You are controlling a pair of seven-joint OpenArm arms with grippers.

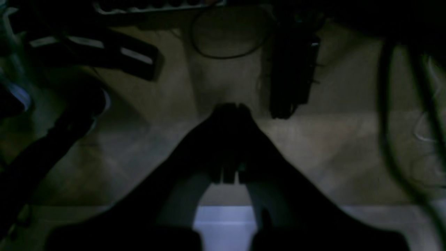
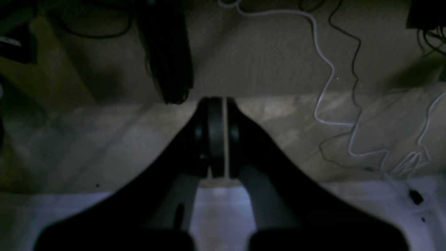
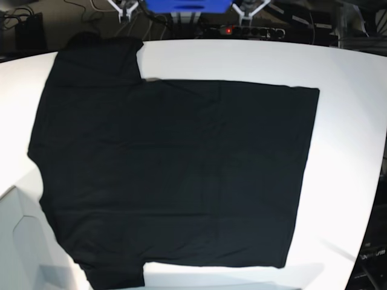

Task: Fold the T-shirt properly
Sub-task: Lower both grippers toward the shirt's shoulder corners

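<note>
T-shirt [image 3: 175,175] lies spread flat on the white worktop [image 3: 351,121] in the base view, plain black side up, no print or label visible. One sleeve [image 3: 100,57] points to the far edge at upper left, the other sleeve [image 3: 115,272] is cut off by the bottom of the frame. Its straight hem runs down the right side, and the left edge sits close to the worktop's left rim. The arms barely show in the base view; only white gripper fingers and a blue block [image 3: 184,6] at the far edge, plus a power strip [image 3: 245,30] with a red light behind the worktop. Both wrist views are very dark and look past the worktop edge toward the floor. Left end effector [image 1: 231,108]: fingers pressed together, holding nothing, hard to make out in the gloom. Right end effector [image 2: 217,103]: closed too, just a thin sliver between the pads, nothing gripped. White cable [image 2: 324,62] and a black cable [image 2: 353,59] trail over the floor in the right wrist view; dark shapes in the left wrist view can't be identified.
</note>
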